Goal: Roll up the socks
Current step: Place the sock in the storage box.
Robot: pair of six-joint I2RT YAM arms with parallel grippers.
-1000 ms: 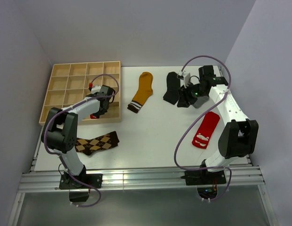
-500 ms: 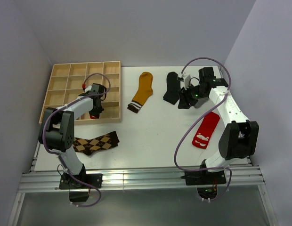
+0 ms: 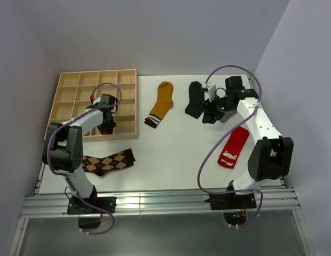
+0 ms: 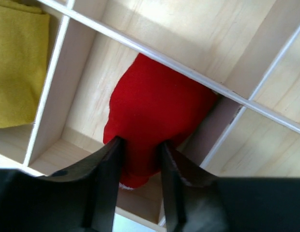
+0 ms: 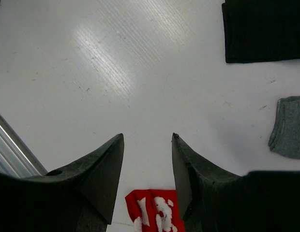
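1. The left fingers [image 4: 104,183] stand one on each side of a rolled red sock [image 4: 150,106], with its fabric filling the gap between them; I cannot tell whether they are pinching it or only flanking it
2. That red bundle sits inside one compartment in the near row of the wooden tray [image 3: 61,80], pushed up against a divider, and the left gripper [image 3: 105,127] points down into that cell
3. In the cell just beside it, the left wrist view shows folded yellow fabric [image 4: 17,67]
4. The right fingers [image 5: 104,169] are plainly apart, with bare white table [image 3: 171,154] showing between them and nothing held
5. The right gripper [image 3: 212,110] hangs over the far right part of the table, just beside a flat black sock [image 3: 194,98]
6. A grey sock [image 5: 288,128] lies close to that gripper too, only its edge showing in the right wrist view
7. A mustard sock [image 3: 162,104] with a striped cuff lies flat between the tray and the black sock, apart from both
8. A red sock with white print [image 3: 234,148] lies flat near the right arm's side of the table
9. A brown argyle sock [image 3: 109,161] lies flat in front of the tray, near the left arm's base
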